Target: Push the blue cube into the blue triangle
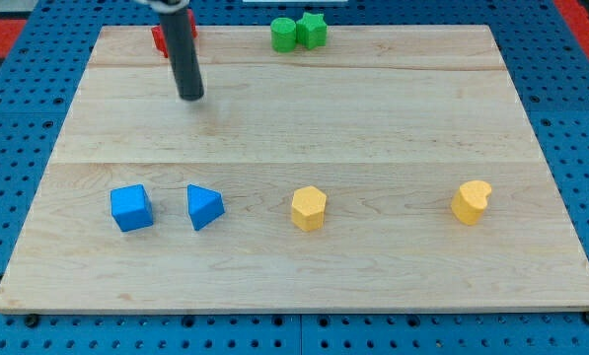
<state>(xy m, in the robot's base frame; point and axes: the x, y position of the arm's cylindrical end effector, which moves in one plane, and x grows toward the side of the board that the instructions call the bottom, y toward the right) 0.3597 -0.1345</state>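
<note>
The blue cube sits near the view's lower left of the wooden board. The blue triangle lies just to its right, with a small gap between them. My tip is at the end of the dark rod in the upper left part of the board, well above both blue blocks and apart from them.
A red block sits at the top left, partly hidden behind the rod. A green cylinder and a green star touch at the top middle. A yellow hexagon and a yellow heart lie in the lower row.
</note>
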